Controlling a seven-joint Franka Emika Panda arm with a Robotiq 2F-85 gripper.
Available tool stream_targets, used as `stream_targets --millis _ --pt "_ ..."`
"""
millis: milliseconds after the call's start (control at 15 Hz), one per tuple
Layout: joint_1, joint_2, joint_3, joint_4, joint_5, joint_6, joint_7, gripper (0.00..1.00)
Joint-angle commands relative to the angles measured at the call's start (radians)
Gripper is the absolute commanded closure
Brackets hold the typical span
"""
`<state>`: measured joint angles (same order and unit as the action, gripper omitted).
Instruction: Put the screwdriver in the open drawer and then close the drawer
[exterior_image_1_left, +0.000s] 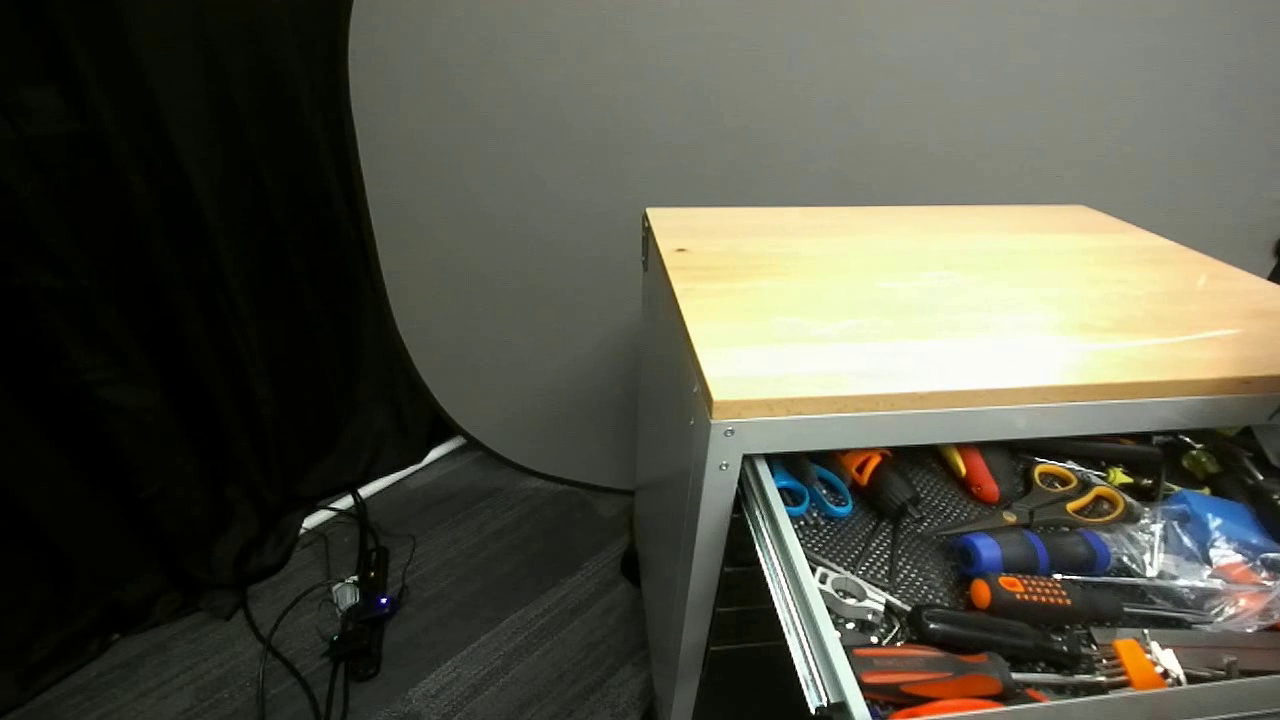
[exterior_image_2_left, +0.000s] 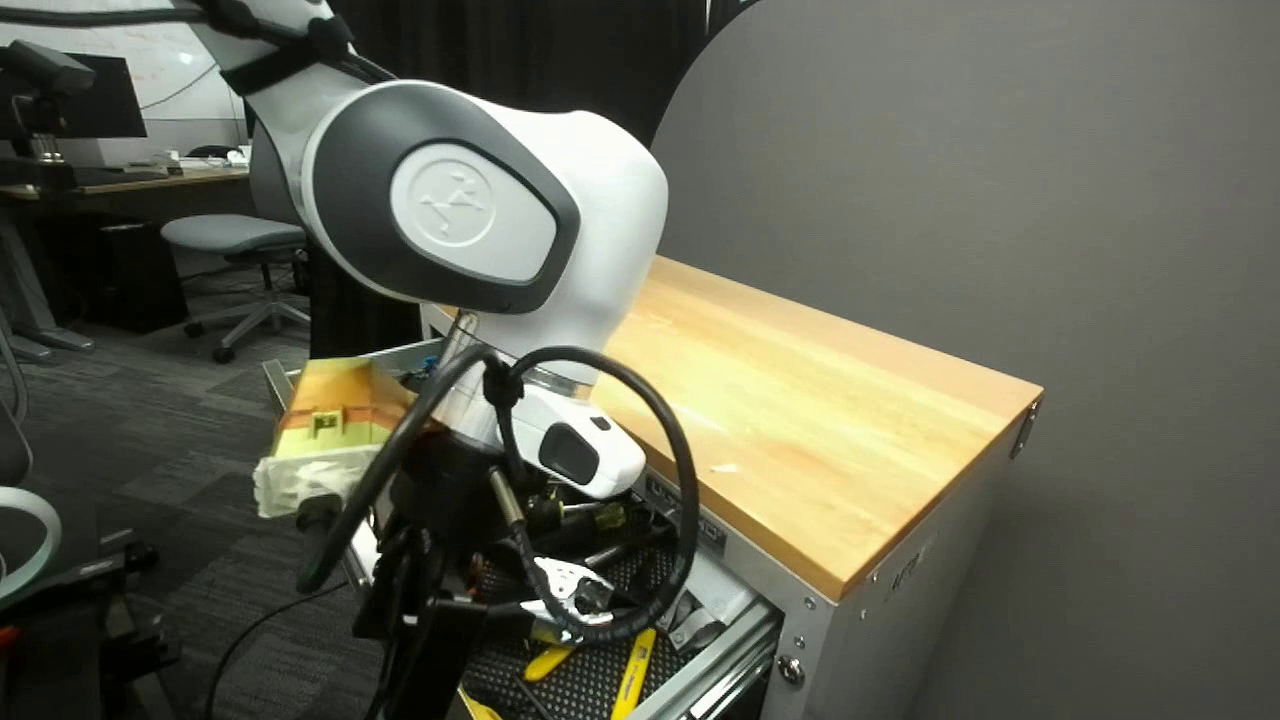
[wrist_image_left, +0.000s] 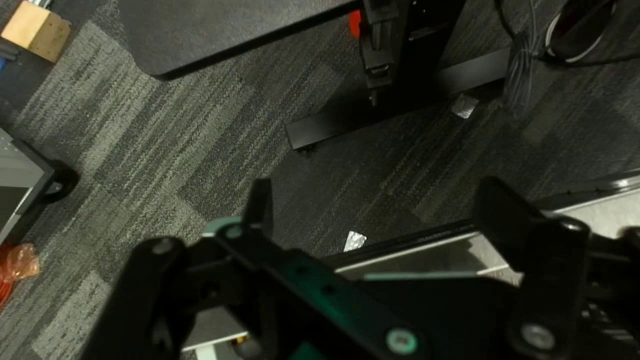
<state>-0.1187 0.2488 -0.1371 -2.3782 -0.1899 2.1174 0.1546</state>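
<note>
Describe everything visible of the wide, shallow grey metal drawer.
The wide, shallow grey metal drawer is pulled out from beneath the rectangular pale wooden tabletop. Long silver metal slide rails flank it. Flat black textured matting lines its floor, where hand tools with colourful handles lie jumbled. Its front wall runs off an exterior view's bottom.

Both our exterior views overlook tabletop (exterior_image_1_left: 930, 270) and drawer (exterior_image_1_left: 1200, 700) from opposite sides; in the wrist view, gripper (wrist_image_left: 375, 192) close, we face the floor (wrist_image_left: 200, 165).

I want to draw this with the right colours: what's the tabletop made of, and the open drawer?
The tabletop looks like wood, perhaps varnished: there's grain, a dark knot and bright glare. The open drawer seems metal, maybe painted: thin, straight edges, silvery grey.
</note>
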Motion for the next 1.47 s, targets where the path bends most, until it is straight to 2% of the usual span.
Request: stream_targets --millis 0,133,200,267,533,867,1000,1400 --pt "0.004 0.011 0.000 0.007 0.005 -0.110 -0.052 0.00" --pt "0.008 0.021 -0.002 0.007 -0.002 -0.117 -0.031 0.00" --pt "0.009 0.021 -0.002 0.000 -0.002 -0.088 -0.018 0.25" --pt "0.013 0.028 -0.002 0.002 0.002 -0.064 0.013 0.26" --pt "0.042 0.058 0.002 0.007 0.001 0.071 0.127 0.58" --pt "0.089 0.084 0.011 0.040 0.032 0.181 0.288 0.95" --pt "0.112 0.098 0.009 0.062 0.030 0.230 0.357 1.00" --pt "0.180 0.176 -0.012 0.175 0.009 0.340 0.569 1.00"
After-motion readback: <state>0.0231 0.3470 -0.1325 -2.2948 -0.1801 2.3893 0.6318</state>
